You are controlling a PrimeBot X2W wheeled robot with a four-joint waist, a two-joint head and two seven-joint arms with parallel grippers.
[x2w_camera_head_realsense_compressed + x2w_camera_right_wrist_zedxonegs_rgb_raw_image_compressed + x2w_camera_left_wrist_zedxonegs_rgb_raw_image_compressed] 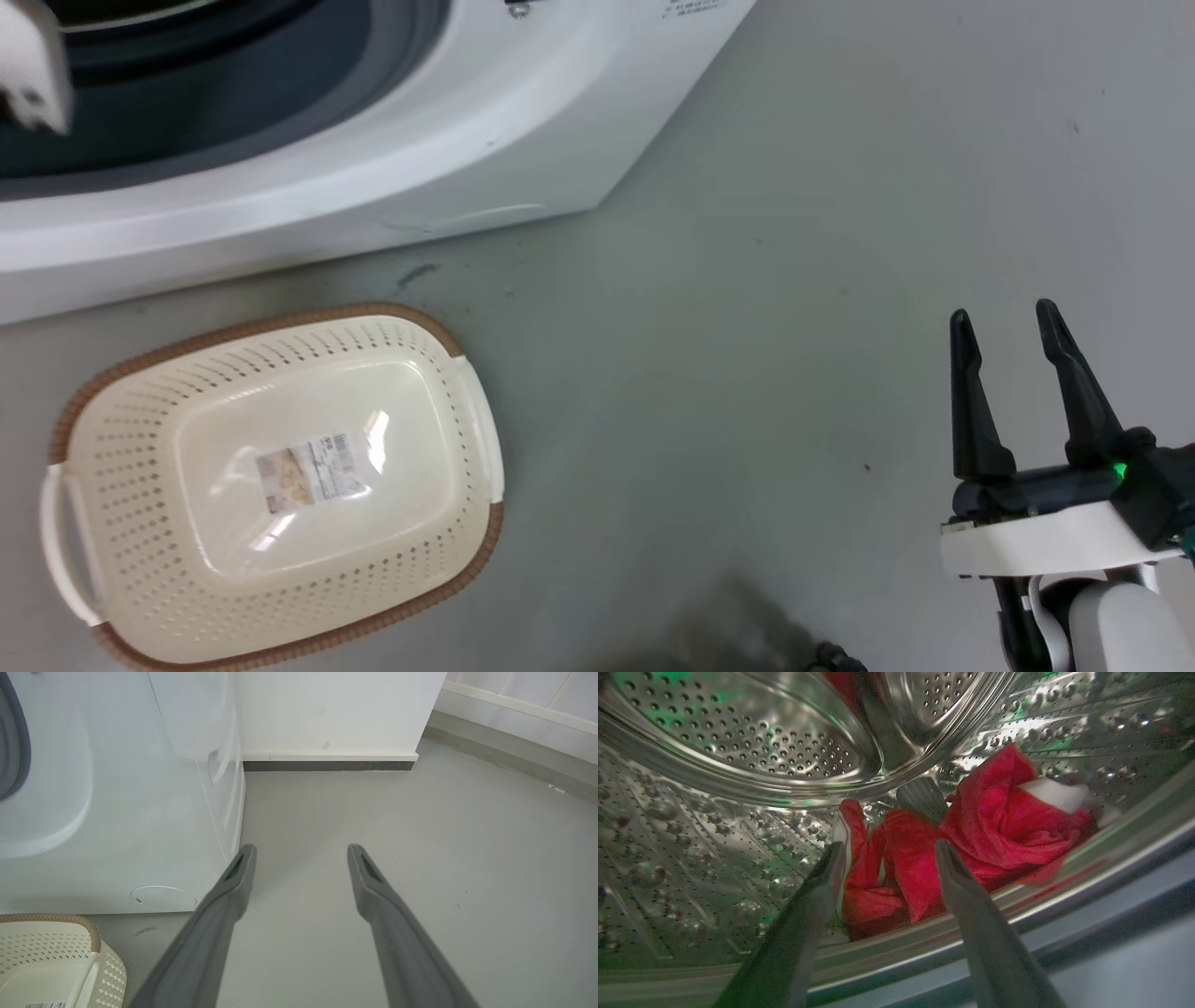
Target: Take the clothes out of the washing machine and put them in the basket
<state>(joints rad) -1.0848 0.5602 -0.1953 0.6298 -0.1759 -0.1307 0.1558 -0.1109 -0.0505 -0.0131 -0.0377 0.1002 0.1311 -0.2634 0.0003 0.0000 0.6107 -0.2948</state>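
Red clothes (985, 830) with white trim lie bunched at the bottom of the washing machine's steel drum (752, 746). My left gripper (889, 847) is open inside the porthole, its fingers either side of the red cloth but a little short of it. The white washing machine (392, 159) stands at the top left of the head view, and its side panel (117, 812) shows in the right wrist view. The cream basket (121, 448) sits on the floor in front of it, holding only a label sticker. My right gripper (1004, 322) hangs open over bare floor at the right.
Grey floor (794, 280) stretches to the right of the machine. A white wall with a dark skirting (327, 765) stands behind, and a further wall runs along the far right. A pale part of my left arm (33, 65) crosses the porthole at top left.
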